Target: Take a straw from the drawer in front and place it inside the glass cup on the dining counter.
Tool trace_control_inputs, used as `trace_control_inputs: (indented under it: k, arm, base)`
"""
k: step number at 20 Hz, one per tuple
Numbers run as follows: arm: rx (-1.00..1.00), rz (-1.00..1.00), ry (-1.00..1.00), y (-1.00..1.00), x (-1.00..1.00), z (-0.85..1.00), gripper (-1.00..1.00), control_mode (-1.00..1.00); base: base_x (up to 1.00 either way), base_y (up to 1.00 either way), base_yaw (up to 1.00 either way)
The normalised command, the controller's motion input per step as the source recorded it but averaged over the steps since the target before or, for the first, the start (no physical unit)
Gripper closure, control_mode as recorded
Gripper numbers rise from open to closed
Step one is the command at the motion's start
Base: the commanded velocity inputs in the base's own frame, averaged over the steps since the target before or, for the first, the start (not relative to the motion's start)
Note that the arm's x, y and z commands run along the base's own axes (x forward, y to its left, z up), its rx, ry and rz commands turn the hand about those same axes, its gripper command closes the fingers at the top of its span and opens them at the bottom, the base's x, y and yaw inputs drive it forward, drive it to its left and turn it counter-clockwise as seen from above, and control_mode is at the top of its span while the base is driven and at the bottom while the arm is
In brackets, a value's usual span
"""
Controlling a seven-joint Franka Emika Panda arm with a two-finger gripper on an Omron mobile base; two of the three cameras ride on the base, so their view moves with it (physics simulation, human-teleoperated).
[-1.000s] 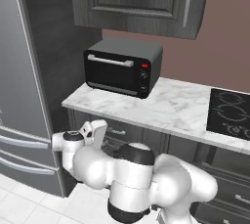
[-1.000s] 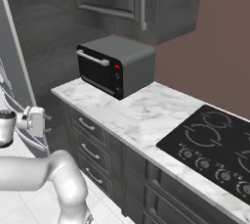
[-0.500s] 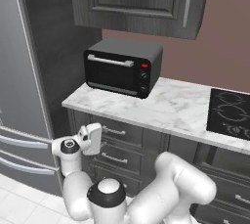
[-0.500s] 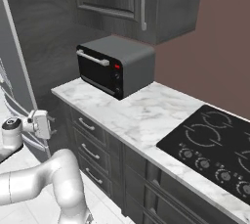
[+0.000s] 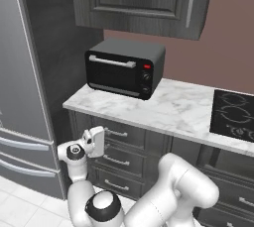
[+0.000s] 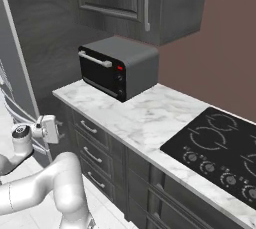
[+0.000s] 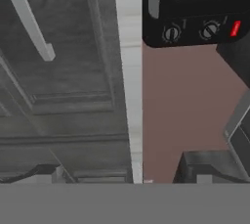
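Grey wood-grain drawer [image 5: 124,134] sits shut at centre-left of the left base view, long axis level under the marble worktop [image 5: 173,109], gripper [image 5: 98,141] facing it. Right base view: same, at left. Hand view: its handle [image 7: 29,17] runs top to bottom; jaws wide apart, empty.

the toaster oven [image 5: 124,67] is black with a dark grey top, a silver bar handle and a small red light beside its door. the worktop [image 5: 163,109] under it is white marble with grey veins. the drawers [image 5: 116,146] below are dark grey wood-grain with silver handles, and the wall cabinet [image 5: 144,0] has the same dark grain. the wall [image 5: 225,57] is dusky brown-pink. the cooktop [image 6: 220,148] is black with pale ring markings. the fridge [image 5: 22,87] is grey. the arm [image 5: 163,201] is white with dark joints.
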Motion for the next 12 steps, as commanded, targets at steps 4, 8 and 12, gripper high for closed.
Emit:
trace_control_inputs:
  k: [4,8,12]
  arm:
    - [0.00,0.13,0.00,-0.23,0.27,-0.26,-1.00,-1.00]
    - [0.00,0.14,0.00,-0.21,0.33,-0.24,-1.00,-1.00]
    - [0.00,0.12,0.00,-0.20,0.38,-0.26,-1.00,-1.00]
  base:
    - [0.00,0.00,0.00]
    - [0.00,0.00,0.00]
    - [0.00,0.00,0.00]
